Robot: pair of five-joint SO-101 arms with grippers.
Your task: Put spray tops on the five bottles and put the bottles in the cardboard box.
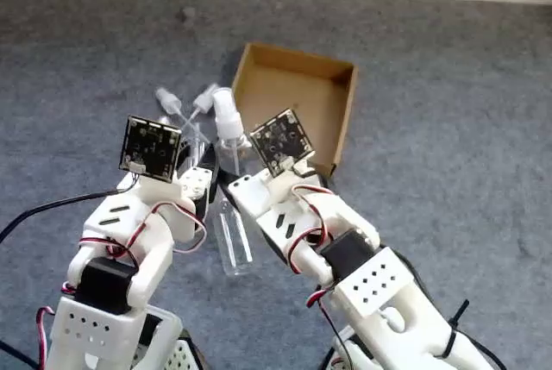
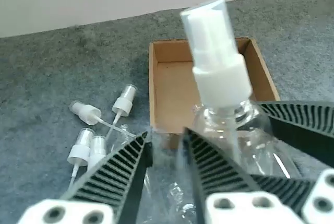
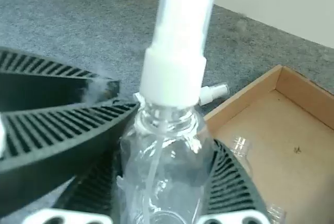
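A clear bottle [image 3: 162, 182] with a white spray top [image 3: 177, 46] on it stands upright, and my right gripper [image 3: 162, 174] is shut on its body. In the high view this bottle [image 1: 229, 128] rises between the two wrists, beside the cardboard box [image 1: 336, 98]. My left gripper [image 2: 164, 148] sits close against the bottle's side, narrowly open with nothing gripped; one of its fingers [image 3: 68, 130] touches the bottle near the neck. Another clear bottle [image 1: 234, 239] without a top lies on the carpet between the arms. Several loose spray tops [image 2: 86, 112] lie left of the box [image 2: 175, 93].
The box has clear bottles in it and its open top faces up. Uncapped bottle mouths [image 3: 240, 145] show near the box's front wall. Grey carpet stretches free to the right of the box and along the far side.
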